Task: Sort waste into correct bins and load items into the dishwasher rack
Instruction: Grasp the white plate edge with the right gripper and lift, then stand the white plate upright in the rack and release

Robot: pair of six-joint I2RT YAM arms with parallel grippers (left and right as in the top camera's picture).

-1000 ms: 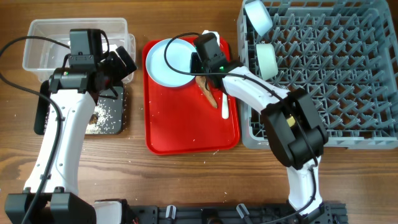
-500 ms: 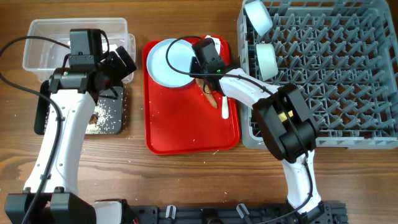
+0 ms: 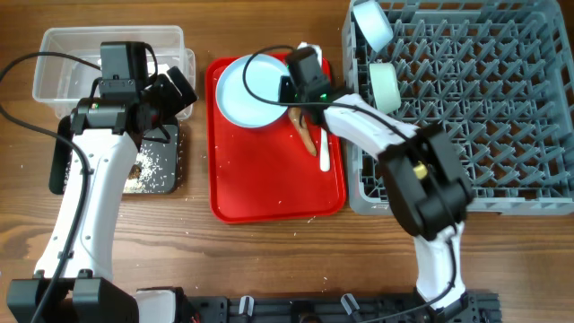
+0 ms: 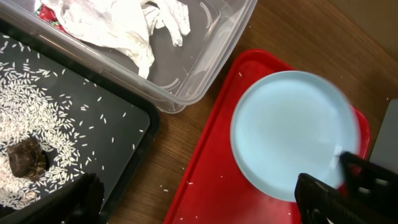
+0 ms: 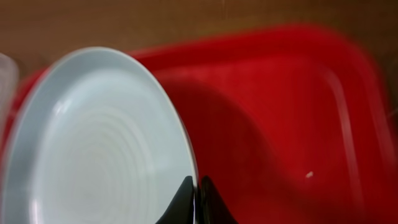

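Observation:
The pale blue plate (image 3: pixel 251 90) lies at the back of the red tray (image 3: pixel 269 188). My right gripper (image 3: pixel 296 88) is shut on its right rim; in the right wrist view the fingertips (image 5: pixel 186 193) pinch the plate's edge (image 5: pixel 93 143). An orange-brown carrot (image 3: pixel 306 136) and a white spoon (image 3: pixel 324 151) lie on the tray under the right arm. My left gripper (image 3: pixel 172 94) hangs open and empty over the gap between the black tray (image 3: pixel 157 170) and the clear tub (image 3: pixel 72 54). The paper (image 4: pixel 118 25) is in the tub. Rice (image 4: pixel 37 118) and the brown lump (image 4: pixel 28 158) are on the black tray. The yellow cup is partly in view in the rack, behind the right arm.
The grey rack (image 3: pixel 475 108) fills the right side, with the white bowl (image 3: pixel 372 22) and the mint bowl (image 3: pixel 385 85) standing on edge at its left wall. A few rice grains lie on the red tray (image 4: pixel 205 193) and on the wood.
My right gripper has shifted slightly with the plate's rim in it, and the plate has moved a little with it. The left arm has not moved.

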